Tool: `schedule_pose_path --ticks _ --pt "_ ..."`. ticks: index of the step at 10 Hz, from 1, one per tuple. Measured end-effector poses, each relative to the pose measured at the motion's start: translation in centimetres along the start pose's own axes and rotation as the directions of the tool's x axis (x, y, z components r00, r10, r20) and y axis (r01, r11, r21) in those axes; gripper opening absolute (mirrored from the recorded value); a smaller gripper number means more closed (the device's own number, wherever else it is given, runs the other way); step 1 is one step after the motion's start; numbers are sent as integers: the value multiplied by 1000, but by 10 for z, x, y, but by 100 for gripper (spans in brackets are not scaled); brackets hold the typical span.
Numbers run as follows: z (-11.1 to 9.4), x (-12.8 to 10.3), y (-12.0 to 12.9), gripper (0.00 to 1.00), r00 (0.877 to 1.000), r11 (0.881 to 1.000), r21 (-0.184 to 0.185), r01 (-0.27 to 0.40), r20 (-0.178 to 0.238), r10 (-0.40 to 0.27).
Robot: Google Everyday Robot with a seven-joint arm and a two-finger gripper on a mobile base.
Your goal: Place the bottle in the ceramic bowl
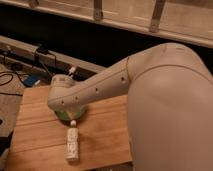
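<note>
No words or numbers can be read anywhere from where I stand.
The bottle (73,146) lying on the wooden table (35,131) has a pale label with darker marks, but they are too blurred to tell as letters or numbers. The robot's arm (102,84) is plain white with a few small dark dots and no lettering. Its gripper (66,107) is at the arm's end, over the green bowl (62,116) and close to the bottle's cap, and shows no marking either.

Cables (9,78) lie left of the wooden table (104,129).
</note>
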Motion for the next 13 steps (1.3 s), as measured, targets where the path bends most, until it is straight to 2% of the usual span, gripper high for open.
schedule_pose_path --ticks 1,2,6,8,11,13 --pt "0 25 -9 80 999 1000 8 -28 -23 28" --pt "0 33 -11 80 999 999 8 -36 -29 36" --pt "0 34 -9 80 999 1000 -4 -27 -36 27" --pt "1 35 4 80 997 998 -54 42 -67 -46" --pt "-3 48 47 80 987 988 -113 108 -104 -120" --pt "4 52 56 80 988 985 -149 89 -116 -106"
